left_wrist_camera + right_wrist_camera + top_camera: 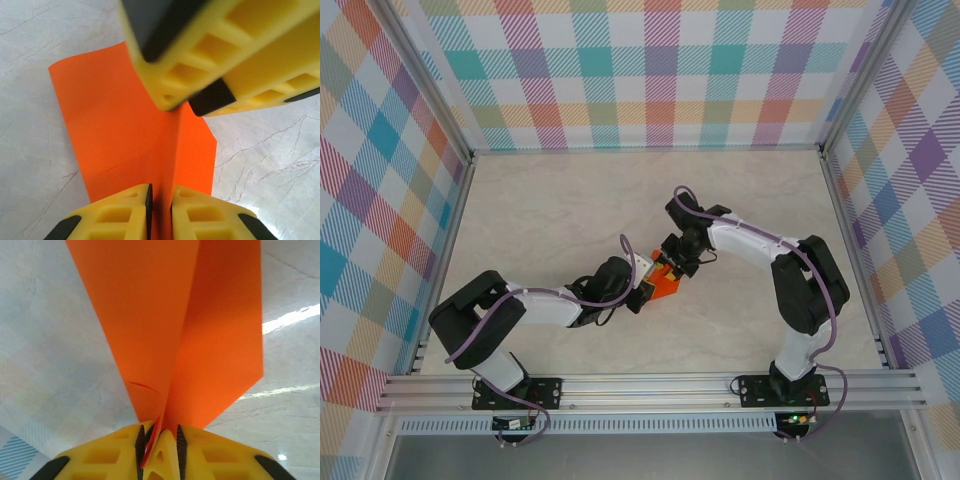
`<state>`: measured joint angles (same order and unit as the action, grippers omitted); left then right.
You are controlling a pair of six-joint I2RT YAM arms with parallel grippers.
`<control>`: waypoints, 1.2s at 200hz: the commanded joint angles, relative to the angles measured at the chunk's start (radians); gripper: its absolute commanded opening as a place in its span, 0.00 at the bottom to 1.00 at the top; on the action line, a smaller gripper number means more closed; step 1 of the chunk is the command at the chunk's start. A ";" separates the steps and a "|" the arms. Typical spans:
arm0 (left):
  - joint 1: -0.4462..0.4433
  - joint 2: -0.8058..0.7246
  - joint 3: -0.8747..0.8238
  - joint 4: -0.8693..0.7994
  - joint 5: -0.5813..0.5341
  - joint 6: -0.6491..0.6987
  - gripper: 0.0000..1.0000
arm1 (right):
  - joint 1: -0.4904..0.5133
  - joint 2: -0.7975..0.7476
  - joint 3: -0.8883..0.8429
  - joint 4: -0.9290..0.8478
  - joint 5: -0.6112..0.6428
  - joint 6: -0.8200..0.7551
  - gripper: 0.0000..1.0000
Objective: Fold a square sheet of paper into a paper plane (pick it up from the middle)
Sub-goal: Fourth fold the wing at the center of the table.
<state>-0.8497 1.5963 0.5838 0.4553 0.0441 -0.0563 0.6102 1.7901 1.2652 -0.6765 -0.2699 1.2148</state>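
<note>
- A metal rail (650, 385) at the near edge carries both arm bases.
- From its base, the left arm (530, 305) reaches forward and to the right. The left gripper (648, 290) ends near the table's middle.
- In the left wrist view, its yellow fingers (120, 212) stand almost together. The raised fold of the paper (667, 285) fills the thin slot between them, but this gripper is still closing and not yet clamped on the paper.
- The paper sits between the two grippers, a little right of the table's centre.
- It is bent along one crease into a ridge, with a wide flap falling to one side and a narrower flap to the other.
- Only its orange face shows. I cannot tell whether the flaps touch the table (550, 200).
- The right gripper (678, 268) meets the paper from the far side, tip to tip with the left one and just above the same crease.
- In the right wrist view, its fingers (100, 460) stand a little apart, wider than the paper is thick. The folded edge runs down into the gap and leans toward one pad, so the jaws are slightly parted and not pressing the paper from both sides.
- The right arm (800, 290) bends back from there to its base at the near right.
- Beyond the grippers, pale marbled table runs to the checked walls (660, 70).
</note>
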 commanded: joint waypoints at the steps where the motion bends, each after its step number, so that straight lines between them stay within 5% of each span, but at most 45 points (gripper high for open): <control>1: -0.011 0.016 -0.009 0.024 0.026 -0.014 0.15 | -0.010 0.004 0.048 -0.038 -0.007 -0.048 0.43; 37: -0.009 0.025 -0.004 0.010 0.064 -0.089 0.13 | -0.031 -0.044 0.031 -0.034 0.018 -0.123 0.68; 84: -0.007 0.013 0.015 -0.022 0.099 -0.222 0.11 | -0.064 -0.155 -0.111 0.105 0.022 -0.247 0.71; 160: -0.002 0.049 0.045 -0.037 0.157 -0.398 0.09 | -0.069 -0.259 -0.349 0.406 -0.080 -0.401 0.63; 207: -0.003 0.073 0.048 -0.033 0.151 -0.441 0.09 | -0.069 -0.217 -0.392 0.451 -0.119 -0.404 0.47; 240: -0.003 0.070 0.048 -0.036 0.155 -0.437 0.09 | -0.069 -0.184 -0.385 0.444 -0.128 -0.395 0.45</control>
<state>-0.8494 1.6630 0.6125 0.4202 0.1829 -0.4797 0.5446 1.5780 0.8894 -0.2565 -0.3687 0.8288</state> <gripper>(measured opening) 0.091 0.450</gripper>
